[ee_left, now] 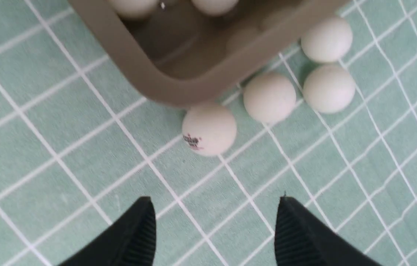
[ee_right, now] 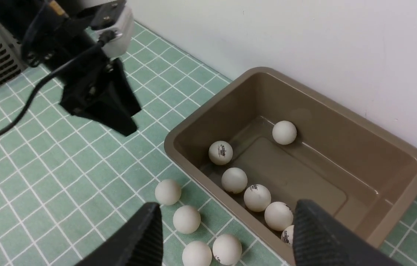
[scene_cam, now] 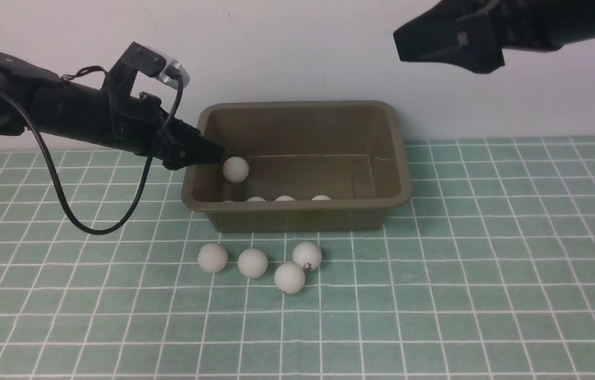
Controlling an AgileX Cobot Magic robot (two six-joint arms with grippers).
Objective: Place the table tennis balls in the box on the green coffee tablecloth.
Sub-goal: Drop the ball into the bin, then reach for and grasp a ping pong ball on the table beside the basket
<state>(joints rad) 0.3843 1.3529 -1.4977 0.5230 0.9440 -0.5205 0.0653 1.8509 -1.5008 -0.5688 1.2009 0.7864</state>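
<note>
- Nearest the front camera, four table tennis balls [scene_cam: 252, 262] lay loose on the green coffee tablecloth [scene_cam: 487, 295], packed close together just in front of the box [scene_cam: 402, 158].
- More balls sat inside the box in a row along its near wall. One ball [scene_cam: 235, 169] showed just off the left gripper's tips at the box's left end; whether it was falling or resting could not be told.
- The left gripper [scene_cam: 216, 154] hung at the box's left rim with its jaws spread and nothing between them, so the step read as the drop-off.
- The right gripper [ee_right: 227, 205] was held high above the box's right side, well apart from everything, jaws likewise spread and empty.
- To finish well, the left arm would best lift clear of the rim before swinging out, so as not to shove the box.
- For the next pick, the leftmost ball looked easiest: come straight down, straddle it, and close gently, since a nudge would send its neighbours rolling.
- The slack cable [scene_cam: 65, 206] looping low under the left arm should stay off the cloth.
</note>
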